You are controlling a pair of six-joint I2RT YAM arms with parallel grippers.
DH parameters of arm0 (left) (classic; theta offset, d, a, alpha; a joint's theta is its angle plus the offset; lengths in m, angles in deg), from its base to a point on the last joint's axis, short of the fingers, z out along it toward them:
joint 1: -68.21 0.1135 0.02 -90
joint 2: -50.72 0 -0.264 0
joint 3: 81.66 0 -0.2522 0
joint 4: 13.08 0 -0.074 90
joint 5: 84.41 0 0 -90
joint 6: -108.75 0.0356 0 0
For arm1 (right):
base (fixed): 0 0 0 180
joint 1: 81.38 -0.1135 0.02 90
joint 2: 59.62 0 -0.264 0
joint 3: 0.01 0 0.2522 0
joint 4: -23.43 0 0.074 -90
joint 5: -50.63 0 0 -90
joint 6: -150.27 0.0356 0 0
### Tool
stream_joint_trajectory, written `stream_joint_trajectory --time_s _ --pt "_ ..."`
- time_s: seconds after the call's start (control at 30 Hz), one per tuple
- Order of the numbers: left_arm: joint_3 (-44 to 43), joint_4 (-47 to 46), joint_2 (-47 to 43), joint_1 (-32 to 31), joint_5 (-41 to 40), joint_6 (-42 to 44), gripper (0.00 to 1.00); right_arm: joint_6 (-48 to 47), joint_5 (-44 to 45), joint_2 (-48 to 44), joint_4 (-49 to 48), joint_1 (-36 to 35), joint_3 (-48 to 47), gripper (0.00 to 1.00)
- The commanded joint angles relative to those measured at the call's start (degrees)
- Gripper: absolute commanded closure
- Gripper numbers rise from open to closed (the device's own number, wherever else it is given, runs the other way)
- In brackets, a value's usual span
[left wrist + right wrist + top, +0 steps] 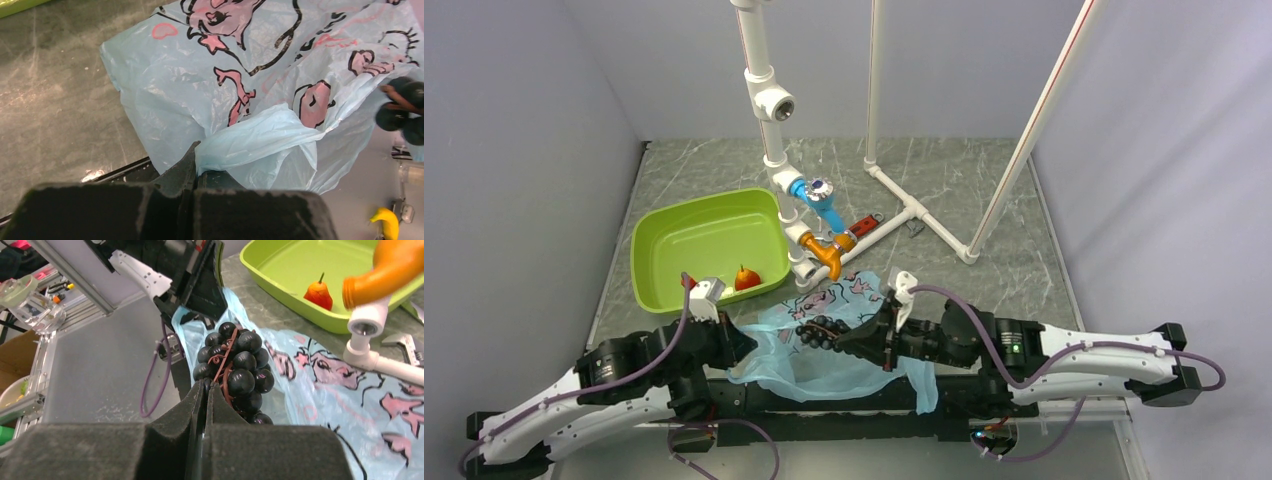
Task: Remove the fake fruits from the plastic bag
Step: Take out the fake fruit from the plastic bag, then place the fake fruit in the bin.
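Observation:
The light-blue plastic bag (824,350) with pink-and-black prints lies at the near table edge between the arms. My left gripper (746,345) is shut on a fold of the plastic bag (250,140) at its left side. My right gripper (842,337) is shut on the dark bunch of grapes (816,331) and holds it above the bag. In the right wrist view the grapes (235,367) hang at the gripper (206,387), pinched at their near edge. The grapes also show in the left wrist view (404,110). The dark green oval fruit is hidden.
A lime-green tub (707,250) stands at back left with a small red-orange fruit (746,279) inside. A white pipe frame (824,200) with blue and orange fittings stands behind the bag. A wrench (407,346) lies by the pipe.

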Motion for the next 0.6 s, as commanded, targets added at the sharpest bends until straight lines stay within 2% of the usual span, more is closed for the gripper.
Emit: stream_joint_trajectory --time_s 0.0,0.1,0.23,0.57 --pt "-3.4 3.3 2.3 -0.3 -0.8 -0.6 1.00 -2.0 1.9 6.7 -6.1 -0.3 -8.0 1.00" --pt "-3.4 4.6 1.2 -0.3 -0.9 -1.4 1.00 -3.7 6.8 12.9 -7.5 -0.3 -13.3 1.00" --pt "-2.9 4.7 -1.6 -0.3 -1.2 -1.8 1.00 -6.0 10.4 23.6 -3.1 -0.3 -24.7 1.00" --pt "-3.3 6.9 -5.8 -0.3 -3.4 -3.5 1.00 -12.2 29.3 46.2 2.8 -1.2 -46.0 1.00"
